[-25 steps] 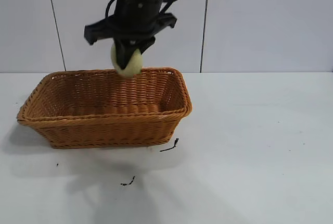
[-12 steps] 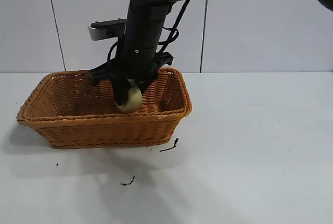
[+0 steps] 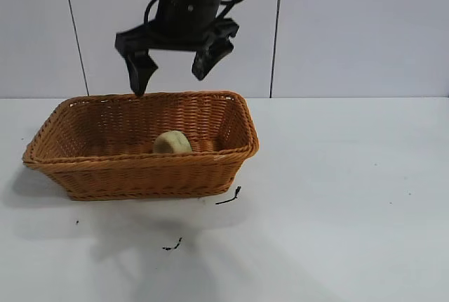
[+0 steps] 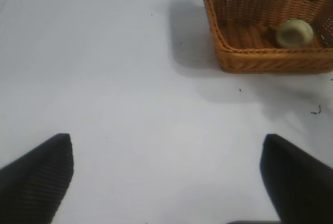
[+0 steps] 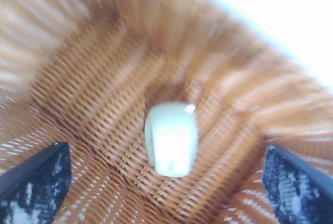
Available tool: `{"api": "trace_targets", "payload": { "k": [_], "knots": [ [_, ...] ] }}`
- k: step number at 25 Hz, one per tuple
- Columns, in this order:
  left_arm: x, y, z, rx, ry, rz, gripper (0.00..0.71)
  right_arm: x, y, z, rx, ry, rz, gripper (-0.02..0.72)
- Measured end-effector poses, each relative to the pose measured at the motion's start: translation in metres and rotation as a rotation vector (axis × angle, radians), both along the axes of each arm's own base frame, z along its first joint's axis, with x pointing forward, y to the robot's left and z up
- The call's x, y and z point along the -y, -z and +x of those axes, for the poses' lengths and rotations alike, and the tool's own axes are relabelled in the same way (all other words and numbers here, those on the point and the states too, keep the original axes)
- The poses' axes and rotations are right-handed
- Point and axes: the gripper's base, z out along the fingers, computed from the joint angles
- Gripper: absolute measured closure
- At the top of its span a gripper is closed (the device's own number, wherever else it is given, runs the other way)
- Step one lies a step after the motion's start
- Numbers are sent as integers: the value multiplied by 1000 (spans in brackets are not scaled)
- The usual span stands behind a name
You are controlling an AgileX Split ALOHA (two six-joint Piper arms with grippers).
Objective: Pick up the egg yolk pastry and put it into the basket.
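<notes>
The egg yolk pastry (image 3: 172, 142), a small pale yellow-green lump, lies on the floor of the orange-brown wicker basket (image 3: 140, 158), right of its middle. My right gripper (image 3: 170, 77) hangs open and empty above the basket, straight over the pastry and well apart from it. In the right wrist view the pastry (image 5: 171, 138) sits on the basket weave (image 5: 78, 26) between the open right gripper's (image 5: 164, 153) dark fingers. My left gripper (image 4: 166, 140) is open and empty over bare table, far from the basket (image 4: 250, 62) and the pastry (image 4: 294, 33).
The basket stands at the left of the white table. Two small black scraps (image 3: 228, 197) (image 3: 173, 246) lie on the table in front of it. A pale panelled wall stands behind.
My right gripper lowered the pastry into the basket, opened and let it go, then rose above the rim. The pastry now rests on the basket floor.
</notes>
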Motion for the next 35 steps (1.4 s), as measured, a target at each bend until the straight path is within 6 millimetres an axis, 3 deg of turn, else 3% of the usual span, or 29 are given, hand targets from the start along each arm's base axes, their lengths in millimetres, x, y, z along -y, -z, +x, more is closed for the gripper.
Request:
{"api": "trace_targets", "payload": {
  "k": [4, 10, 14, 17, 20, 28, 31, 35],
  "knots": [
    [0, 0, 0, 0, 0, 0, 14, 47, -17, 23, 29, 100, 19, 10],
    [0, 0, 0, 0, 0, 0, 14, 164, -15, 66, 8, 331, -10, 10],
    [0, 0, 0, 0, 0, 0, 14, 238, -14, 77, -16, 481, -8, 10],
    [0, 0, 0, 0, 0, 0, 14, 275, -11, 75, -66, 551, -18, 10],
    [0, 0, 0, 0, 0, 0, 14, 291, -7, 71, -132, 581, -35, 10],
    [0, 0, 0, 0, 0, 0, 14, 292, -8, 56, -229, 554, -71, 10],
    [0, 0, 0, 0, 0, 0, 14, 292, -24, 38, -226, 553, -71, 10],
    [0, 0, 0, 0, 0, 0, 14, 291, -53, -5, -227, 551, -72, 10]
  ]
}}
